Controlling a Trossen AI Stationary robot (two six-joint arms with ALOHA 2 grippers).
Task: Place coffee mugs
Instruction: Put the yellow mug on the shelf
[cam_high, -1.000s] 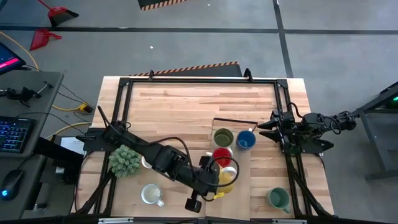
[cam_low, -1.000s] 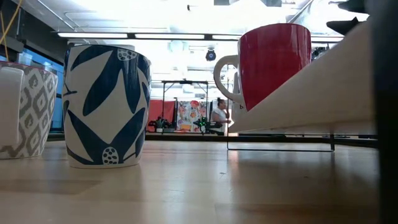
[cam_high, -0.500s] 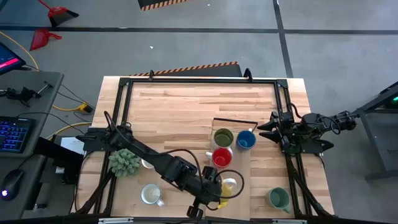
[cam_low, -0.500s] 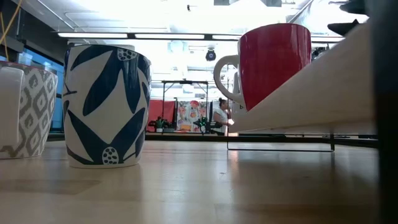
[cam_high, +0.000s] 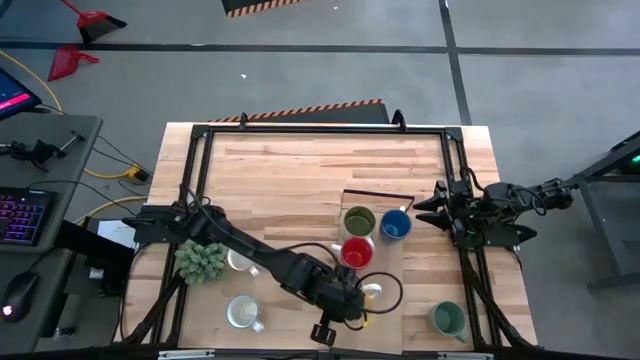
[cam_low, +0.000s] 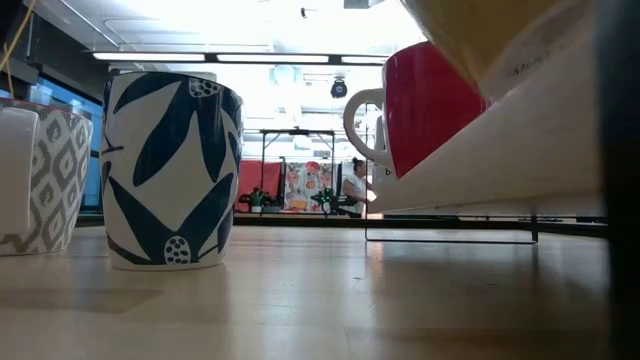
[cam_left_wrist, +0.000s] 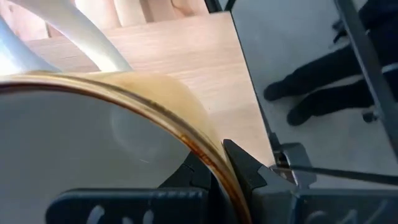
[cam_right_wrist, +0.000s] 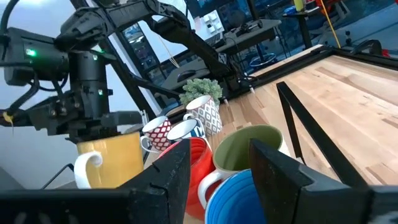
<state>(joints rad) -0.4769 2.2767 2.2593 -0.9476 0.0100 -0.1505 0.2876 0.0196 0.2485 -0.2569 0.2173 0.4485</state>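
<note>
My left gripper (cam_high: 352, 300) is shut on a yellow mug with a white inside (cam_high: 367, 294), held over the near part of a light board (cam_high: 388, 262). The right wrist view shows this yellow mug (cam_right_wrist: 111, 160) under the left gripper (cam_right_wrist: 102, 132). On the board stand the olive green mug (cam_high: 359, 221), the blue mug (cam_high: 395, 226) and the red mug (cam_high: 357, 252). The teal green mug (cam_high: 447, 320) stands near the table's right near corner. My right gripper (cam_high: 428, 212) waits open just right of the blue mug. My left gripper holds the yellow mug by its rim (cam_left_wrist: 198, 144), one finger inside the mug and one finger (cam_left_wrist: 244, 167) outside, coming from above and pointing down. The mug hangs upright below the fingers. Its base (cam_low: 480, 35) shows above the board in the low view.
A bushy green plant (cam_high: 200, 258) and two white mugs (cam_high: 243, 313) (cam_high: 238, 262) stand on the table's left near part. The low view shows a blue-leaf mug (cam_low: 170, 170) and a grey-patterned mug (cam_low: 40, 180). Black frame rails (cam_high: 300, 130) border the table; bare wood lies toward the far edge.
My left arm has moved down, carrying the yellow mug lower over the board. The mug's base has come into the low view's top right, where it did not show before.
</note>
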